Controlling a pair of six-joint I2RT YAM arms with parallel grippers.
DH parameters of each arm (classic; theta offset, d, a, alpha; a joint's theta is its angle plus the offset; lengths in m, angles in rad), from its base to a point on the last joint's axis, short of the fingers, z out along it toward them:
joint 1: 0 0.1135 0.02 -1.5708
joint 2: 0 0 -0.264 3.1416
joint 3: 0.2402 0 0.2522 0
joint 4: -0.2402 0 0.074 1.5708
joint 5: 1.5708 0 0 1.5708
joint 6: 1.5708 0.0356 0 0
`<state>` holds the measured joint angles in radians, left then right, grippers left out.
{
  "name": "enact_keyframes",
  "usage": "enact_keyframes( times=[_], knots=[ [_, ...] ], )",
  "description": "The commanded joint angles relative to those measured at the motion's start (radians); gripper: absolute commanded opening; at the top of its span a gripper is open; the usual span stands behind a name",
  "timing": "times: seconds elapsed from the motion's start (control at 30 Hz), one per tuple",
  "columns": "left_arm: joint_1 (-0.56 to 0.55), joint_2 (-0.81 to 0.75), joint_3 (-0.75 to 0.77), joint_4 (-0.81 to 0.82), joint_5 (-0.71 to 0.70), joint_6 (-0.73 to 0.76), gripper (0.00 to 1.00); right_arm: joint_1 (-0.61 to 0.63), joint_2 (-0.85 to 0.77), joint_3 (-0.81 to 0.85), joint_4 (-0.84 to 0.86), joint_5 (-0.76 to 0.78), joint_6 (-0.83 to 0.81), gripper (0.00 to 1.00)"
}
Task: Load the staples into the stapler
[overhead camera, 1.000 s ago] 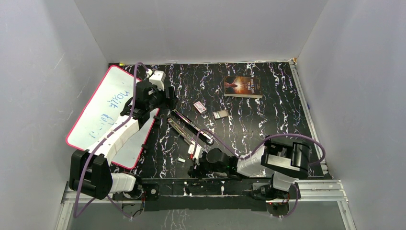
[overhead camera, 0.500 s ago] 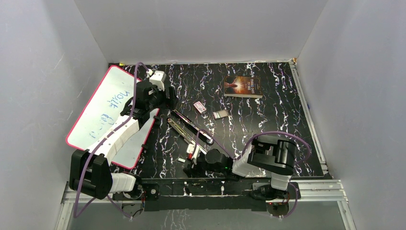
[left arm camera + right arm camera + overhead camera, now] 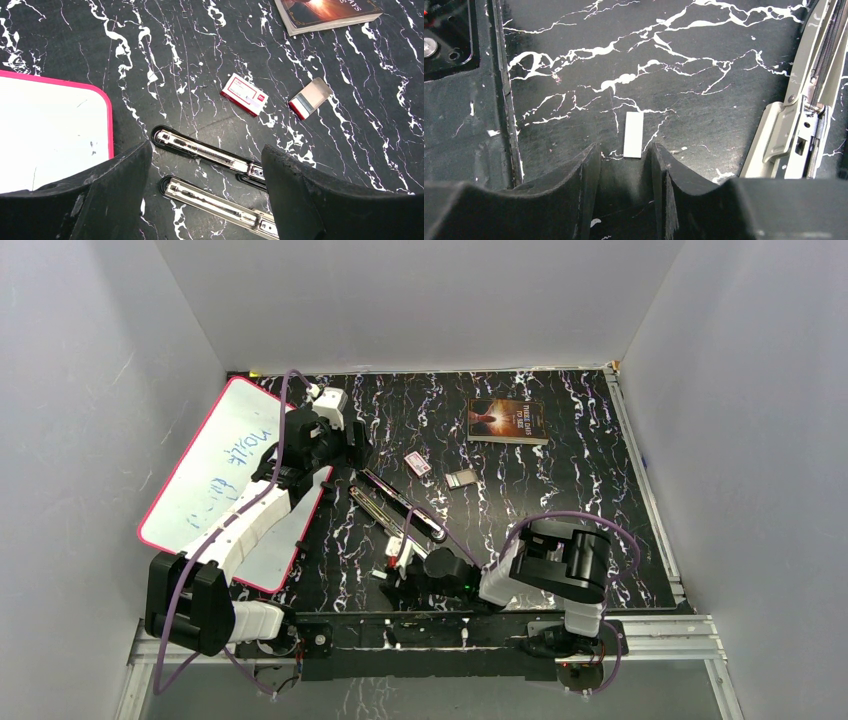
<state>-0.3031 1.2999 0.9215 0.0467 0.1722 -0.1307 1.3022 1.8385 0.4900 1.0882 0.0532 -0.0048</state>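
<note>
Flanking marbled table [image 3: 560,510], seemingly grey walls [image 3: 420,300].

The whole counter [image 3: 580,490] is seen from high above its near edge, the opened stapler [image 3: 200,150] and book [image 3: 325,12] shown there are also viewed obliquely from the raised left wrist, and the counter's near part is viewed very closely from the lowered right wrist.

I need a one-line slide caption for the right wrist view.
Open right gripper flanks a short white staple strip on the black marbled table, opened grey stapler alongside.
</note>
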Motion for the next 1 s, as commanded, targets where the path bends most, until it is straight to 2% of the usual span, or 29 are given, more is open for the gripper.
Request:
enact_keyframes(
  times=[0.0,0.3,0.73,0.97],
  knots=[
    [0.005,-0.004,-0.007,0.022,0.026,0.014,0.79,-0.005,0.047,0.007,-0.122,0.013,-0.001,0.48],
    [0.005,-0.005,-0.008,0.024,0.035,0.018,0.79,-0.007,0.050,0.011,-0.131,0.010,0.001,0.37],
    [0.005,-0.018,-0.013,0.027,0.039,0.026,0.79,-0.008,0.051,0.013,-0.135,0.016,0.005,0.26],
    [0.005,-0.024,-0.015,0.031,0.046,0.025,0.79,-0.007,0.041,0.032,-0.162,-0.025,-0.014,0.06]
  ],
)
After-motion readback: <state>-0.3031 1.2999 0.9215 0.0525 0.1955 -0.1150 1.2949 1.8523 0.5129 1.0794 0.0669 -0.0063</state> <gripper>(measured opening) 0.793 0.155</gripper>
